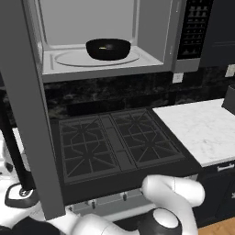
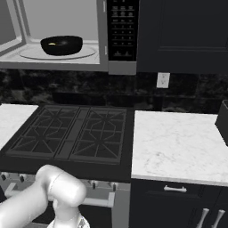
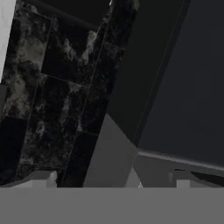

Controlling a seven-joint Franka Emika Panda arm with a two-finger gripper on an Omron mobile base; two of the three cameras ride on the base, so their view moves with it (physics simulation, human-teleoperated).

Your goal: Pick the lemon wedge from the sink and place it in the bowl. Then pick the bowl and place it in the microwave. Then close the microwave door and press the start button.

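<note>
A: Where does the microwave (image 1: 105, 41) stand?
B: Built in above the gas cooktop (image 1: 117, 144), its cavity open. The microwave door (image 1: 27, 105) is swung out toward the camera at the left of the left base view, a tall grey panel seen nearly edge-on.

A: And the bowl (image 1: 108, 48)?
B: The black bowl sits on the glass turntable (image 1: 73, 58), right of its centre, clear of the cavity walls. A yellow speck inside it is the lemon wedge (image 2: 53, 43).

A: Room around it?
B: The cavity front is unobstructed. The white marble countertop (image 2: 178, 142) lies right of the cooktop; a dark object (image 2: 222, 120) stands at its far right edge.

A: The arm?
B: The white arm (image 2: 53, 191) is folded low in front of the cooktop's front edge, elbow up. The hand view looks at dark backsplash tiles (image 3: 52, 87) and the underside of the door frame, so the hand is well below and left of the bowl. Its fingers (image 3: 41, 179) are spread wide apart, holding nothing.
</note>
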